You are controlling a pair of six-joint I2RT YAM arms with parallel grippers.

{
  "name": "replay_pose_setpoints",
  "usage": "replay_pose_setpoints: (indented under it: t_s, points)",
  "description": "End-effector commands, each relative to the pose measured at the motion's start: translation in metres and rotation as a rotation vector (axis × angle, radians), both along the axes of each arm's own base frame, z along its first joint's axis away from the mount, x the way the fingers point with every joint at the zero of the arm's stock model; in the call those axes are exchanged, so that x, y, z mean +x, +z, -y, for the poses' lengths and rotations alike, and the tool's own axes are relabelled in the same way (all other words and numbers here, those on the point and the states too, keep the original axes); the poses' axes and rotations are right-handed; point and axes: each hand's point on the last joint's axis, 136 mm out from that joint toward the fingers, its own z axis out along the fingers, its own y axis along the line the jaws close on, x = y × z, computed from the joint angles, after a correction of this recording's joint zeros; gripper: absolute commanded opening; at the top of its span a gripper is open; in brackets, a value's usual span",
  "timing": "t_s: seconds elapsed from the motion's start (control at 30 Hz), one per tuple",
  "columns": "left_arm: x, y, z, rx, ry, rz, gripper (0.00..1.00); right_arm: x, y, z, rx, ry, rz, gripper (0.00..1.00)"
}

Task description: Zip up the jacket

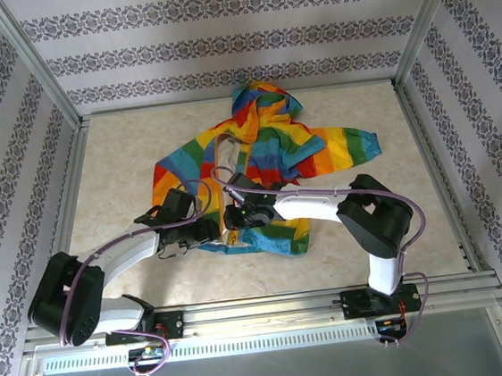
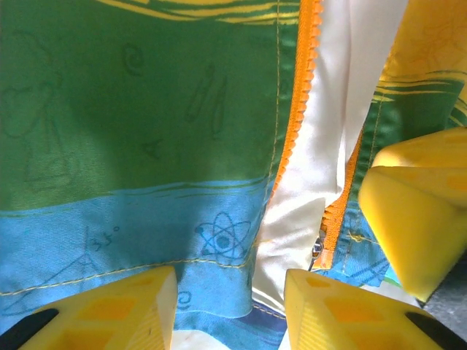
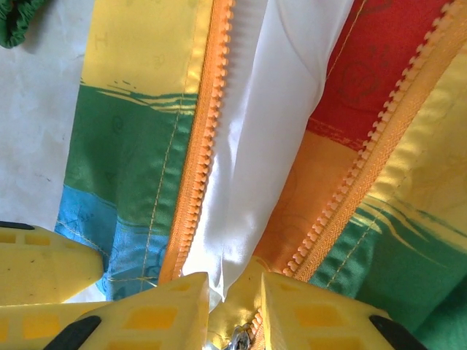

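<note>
surface: beige table (image 1: 123, 165) | on it: jacket (image 1: 273, 145) — spread open, unzipped

You've got a pale marbled tabletop (image 1: 114, 166), walled on three sides by striped floral-band panels (image 1: 216, 30), metal posts (image 1: 35, 62) at the far corners, a rail (image 1: 263, 305) along the near edge.

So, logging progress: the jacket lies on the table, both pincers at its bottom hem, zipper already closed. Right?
No: the zipper is open; the right wrist view shows its tooth rows apart, lining between. The jacket lies on the table, left pincer and right pincer at its bottom hem.
</note>
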Motion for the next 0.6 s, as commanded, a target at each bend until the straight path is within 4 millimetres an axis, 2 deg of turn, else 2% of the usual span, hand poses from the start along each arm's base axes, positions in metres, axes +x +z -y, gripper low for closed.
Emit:
replay_pose_setpoints:
  t_s: [0.0,0.1,0.13,0.23,0.27,0.57]
  points:
    - [0.007,-0.007,0.008,-0.004,0.001,-0.004,0.41,-0.007,-0.012,0.001,-0.018,0.013,-0.017,0.26]
    - [0.007,-0.013,0.011,-0.007,-0.002,-0.02,0.39,-0.008,-0.014,0.003,-0.025,0.012,-0.02,0.25]
    - [0.007,-0.012,0.012,-0.009,-0.005,-0.021,0.34,-0.008,-0.015,0.004,-0.029,0.014,-0.02,0.25]
    - [0.009,-0.005,0.011,-0.006,-0.011,0.0,0.03,-0.009,-0.018,0.007,-0.04,0.013,-0.023,0.25]
    - [0.008,-0.002,0.01,-0.006,-0.011,0.009,0.0,-0.009,-0.019,0.008,-0.041,0.012,-0.026,0.25]
    - [0.002,0.026,0.007,-0.041,-0.006,0.059,0.0,-0.014,-0.034,0.025,-0.077,0.004,-0.05,0.24]
